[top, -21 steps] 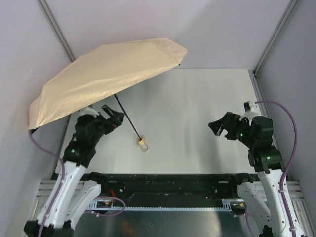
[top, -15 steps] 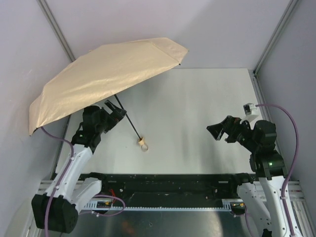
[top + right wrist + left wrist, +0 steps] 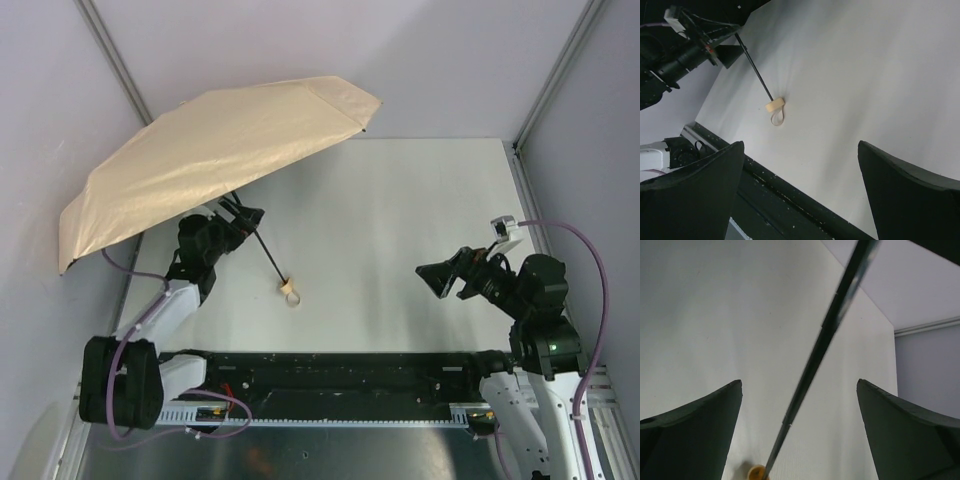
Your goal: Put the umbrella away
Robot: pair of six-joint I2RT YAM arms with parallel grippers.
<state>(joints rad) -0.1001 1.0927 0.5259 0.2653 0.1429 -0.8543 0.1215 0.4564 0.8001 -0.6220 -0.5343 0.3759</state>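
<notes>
The umbrella [image 3: 210,160] stands open at the far left of the table [image 3: 400,220]. Its shiny tan-beige canopy is tilted, with the low left rim hanging out past the table's left edge, close to the left wall [image 3: 40,120]. The high right rim reaches toward the back wall [image 3: 420,60]. A thin black shaft [image 3: 265,255] slants down from under the canopy toward the near side. It ends in a small tan handle [image 3: 289,291] with a loop strap [image 3: 777,118], and both lie on the table surface.

The left gripper [image 3: 245,213] sits under the canopy's near rim with its jaws spread wide. In the left wrist view the shaft runs between the two fingers [image 3: 700,430] with a gap on each side, so nothing is clamped.

Right of the handle the table is a bare pale sheet running to the back wall and to the right edge. There a metal frame post [image 3: 550,90] climbs along the right wall [image 3: 600,180]. A black rail [image 3: 330,365] marks the near edge, just in front of the arm bases.

The right gripper [image 3: 430,281] hovers over the right part of the table, well apart from the umbrella. It points left toward the handle and its jaws are fully released, holding nothing. Its wrist view looks across bare table at the handle, the strap and the lower shaft.
</notes>
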